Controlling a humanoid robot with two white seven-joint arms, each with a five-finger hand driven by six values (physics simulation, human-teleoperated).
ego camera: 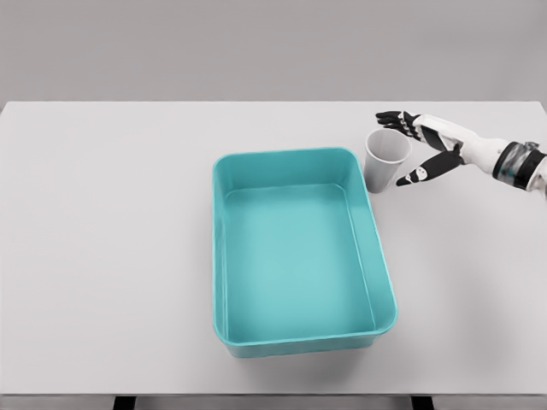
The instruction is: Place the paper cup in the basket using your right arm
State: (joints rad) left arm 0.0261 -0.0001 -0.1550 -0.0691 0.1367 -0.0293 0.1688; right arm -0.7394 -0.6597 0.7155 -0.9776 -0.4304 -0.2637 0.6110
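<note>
White table, grey backdrop. Right hand, fingers apart, brackets the upright paper cup beside the teal basket. Step: approach. Next, as judged: close, lift, carry over rim.

Basket interior unobstructed — top open

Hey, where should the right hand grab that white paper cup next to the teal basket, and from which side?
Grip the upright white paper cup around its side wall, probably just below the rim, coming from the right: the open right hand is already there, and the teal plastic basket blocks the left.
</note>
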